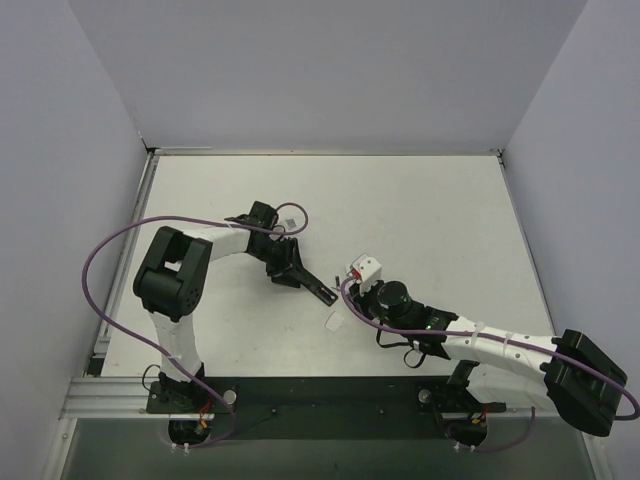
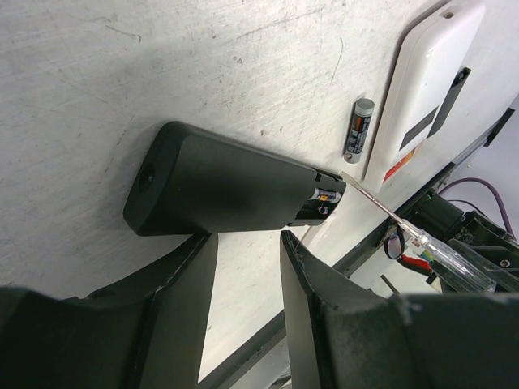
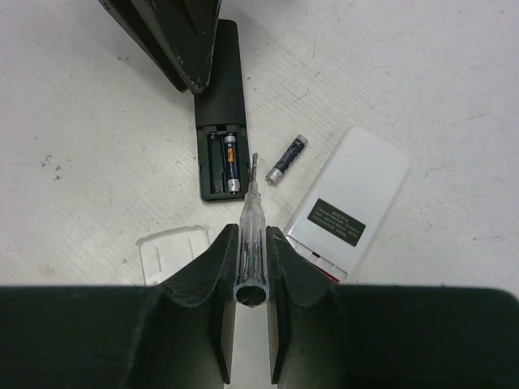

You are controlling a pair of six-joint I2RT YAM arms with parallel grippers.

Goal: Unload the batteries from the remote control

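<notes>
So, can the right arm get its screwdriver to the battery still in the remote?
Probably yes: the remote lies open, the screwdriver tip almost at the battery, the left gripper at the far end.

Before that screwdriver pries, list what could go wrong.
1. The screwdriver tip is right by the seated battery; a hard pry could flick it out and send it rolling.
2. The left fingers stand apart at the far end of the remote and do not seem clamped on it, so it may slide or pivot under the push.
3. The loose battery lies just right of the tip and could get knocked away.
</notes>
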